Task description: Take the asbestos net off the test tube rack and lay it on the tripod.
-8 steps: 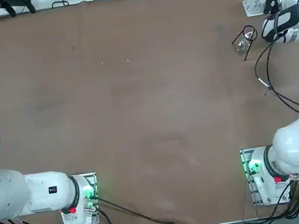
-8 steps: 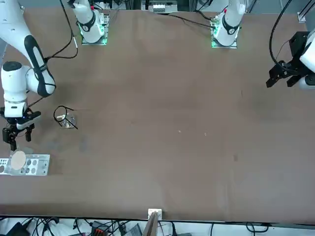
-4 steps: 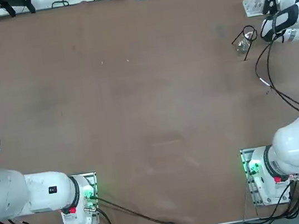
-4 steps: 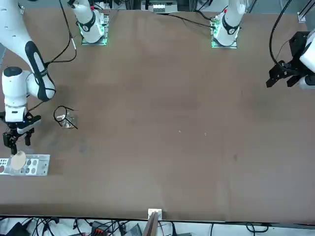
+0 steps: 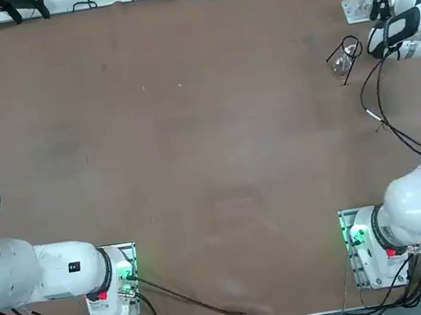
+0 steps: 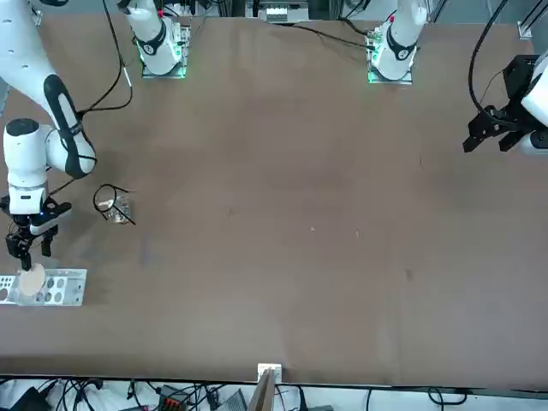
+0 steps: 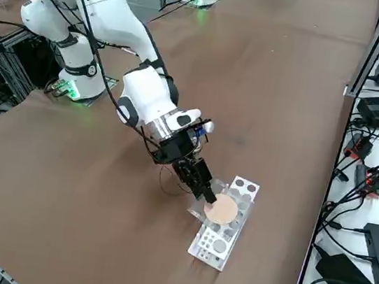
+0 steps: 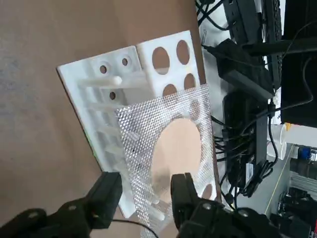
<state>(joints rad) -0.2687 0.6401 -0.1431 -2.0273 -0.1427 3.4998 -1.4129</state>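
On the test tube rack (image 8: pixel 114 94), the asbestos net (image 8: pixel 171 144) lies flat.

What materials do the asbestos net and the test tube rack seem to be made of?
Asbestos net: apparently fine woven metal wire, silvery and glinting, with a matte beige disc at its centre, perhaps ceramic or fibre. Test tube rack: probably moulded plastic, plain white and smooth, with round holes. The right gripper stands at the net's edge.
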